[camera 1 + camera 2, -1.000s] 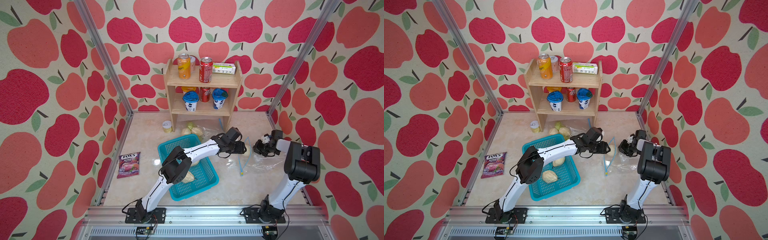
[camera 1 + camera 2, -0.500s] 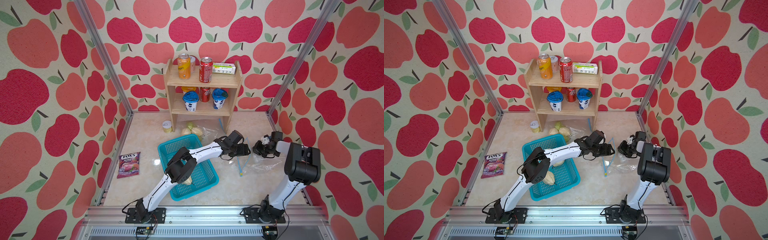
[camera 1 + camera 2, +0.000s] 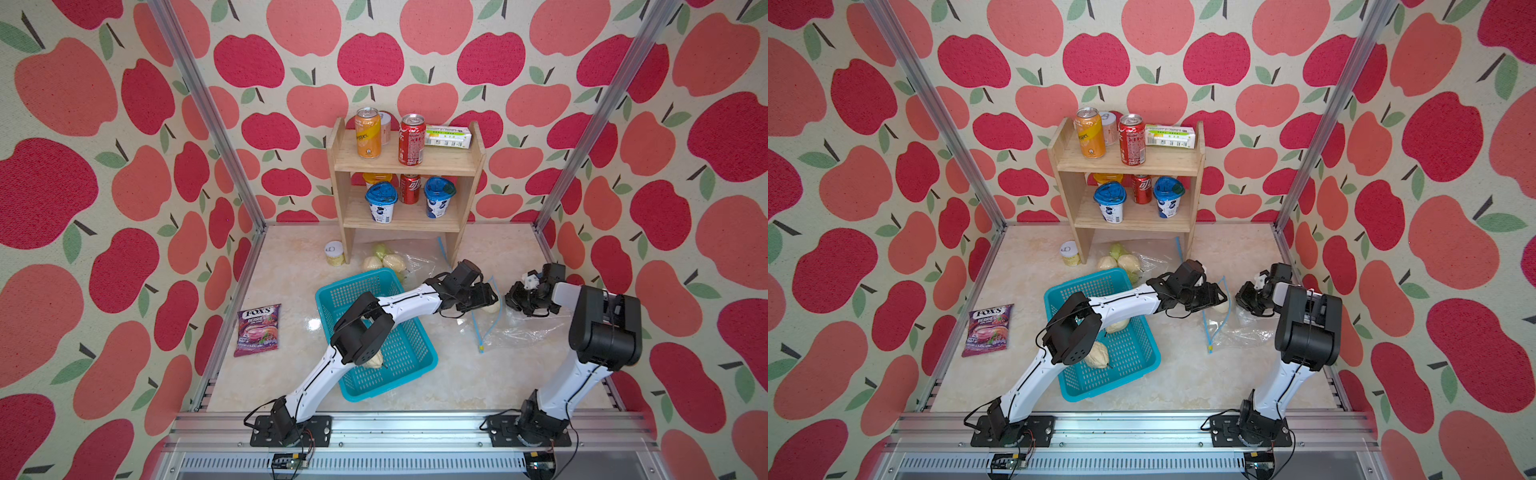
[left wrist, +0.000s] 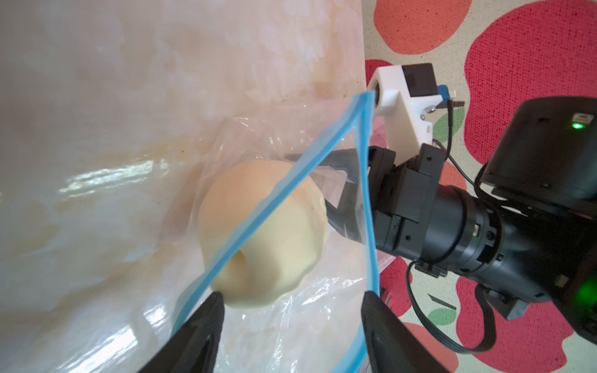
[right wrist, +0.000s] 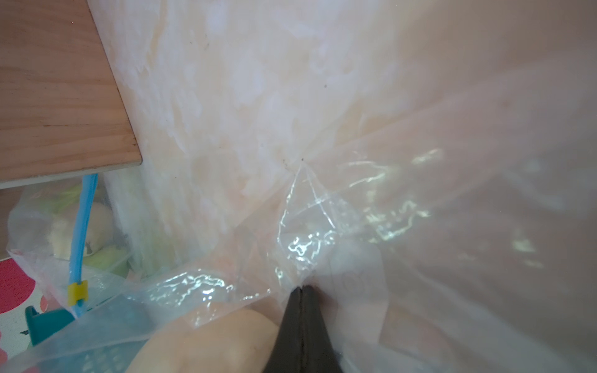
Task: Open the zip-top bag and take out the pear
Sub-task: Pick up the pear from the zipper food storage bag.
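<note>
Top views: over the last second the left gripper has crept closer to the mouth of the bag, up against the pear lying just inside. The right gripper has not shifted. Left wrist: the zip strip gapes, so the seal is already open. The jaws stand wide, with the pear just beyond the fingertips, not clamped. Right wrist: the right jaws are pinched tight on the bag film, bracing it. Reading: opening done; grasp and withdrawal remain.
</note>
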Available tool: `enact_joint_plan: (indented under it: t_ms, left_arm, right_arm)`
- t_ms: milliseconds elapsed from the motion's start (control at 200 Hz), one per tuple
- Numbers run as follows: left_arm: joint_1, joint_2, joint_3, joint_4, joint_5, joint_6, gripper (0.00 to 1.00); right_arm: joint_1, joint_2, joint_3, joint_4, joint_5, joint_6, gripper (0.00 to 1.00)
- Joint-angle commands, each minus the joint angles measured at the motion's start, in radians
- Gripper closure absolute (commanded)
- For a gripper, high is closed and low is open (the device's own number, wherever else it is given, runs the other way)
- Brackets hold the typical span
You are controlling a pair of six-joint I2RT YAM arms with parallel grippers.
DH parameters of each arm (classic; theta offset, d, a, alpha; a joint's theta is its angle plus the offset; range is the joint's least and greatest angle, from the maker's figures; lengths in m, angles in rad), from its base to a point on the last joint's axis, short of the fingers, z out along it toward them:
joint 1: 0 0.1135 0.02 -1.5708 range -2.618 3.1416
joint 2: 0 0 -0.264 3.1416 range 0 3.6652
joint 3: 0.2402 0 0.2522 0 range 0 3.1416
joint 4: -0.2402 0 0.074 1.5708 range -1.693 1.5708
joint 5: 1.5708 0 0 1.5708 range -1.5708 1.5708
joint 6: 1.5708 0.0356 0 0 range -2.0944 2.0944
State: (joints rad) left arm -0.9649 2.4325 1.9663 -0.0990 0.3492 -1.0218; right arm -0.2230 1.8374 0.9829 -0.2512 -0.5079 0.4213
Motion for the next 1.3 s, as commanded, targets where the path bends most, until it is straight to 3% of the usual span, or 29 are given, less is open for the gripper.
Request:
enact_joint_plan:
  t_ms: [0,210,415,510,620,695,936,1151,1296]
  left_arm:
    - [0.012,0.047,-0.03,0.047,-0.006,-0.036,0.33]
    - [0.009,0.08,0.014,0.015,-0.014,-0.034,0.18]
    - [0.009,0.188,0.171,-0.044,0.0,-0.024,0.09]
    - [0.009,0.228,0.234,-0.052,0.002,-0.018,0.15]
    - [0.012,0.227,0.242,-0.044,0.003,-0.006,0.34]
    - [0.009,0.189,0.206,-0.058,-0.014,0.023,0.41]
    - [0.014,-0.085,-0.092,-0.056,-0.128,0.127,0.42]
    - [-0.001,-0.224,-0.137,-0.133,-0.217,0.264,0.41]
    - [0.001,-0.276,-0.149,-0.159,-0.215,0.282,0.36]
  right_arm:
    - [-0.009,-0.026,-0.026,-0.026,0.003,0.01,0.96]
    - [-0.015,-0.034,-0.038,-0.025,0.002,0.008,0.96]
    - [-0.018,-0.049,-0.054,-0.02,-0.003,0.007,0.96]
    - [-0.019,-0.056,-0.062,-0.018,-0.006,0.009,0.96]
    - [-0.022,-0.057,-0.066,-0.018,-0.006,0.008,0.96]
    - [-0.028,-0.055,-0.066,-0.02,-0.007,0.007,0.96]
    - [-0.06,-0.053,-0.08,0.01,0.009,0.041,0.98]
    - [-0.068,-0.041,-0.088,0.033,0.034,0.051,0.98]
    - [-0.07,-0.035,-0.078,0.037,0.036,0.062,0.98]
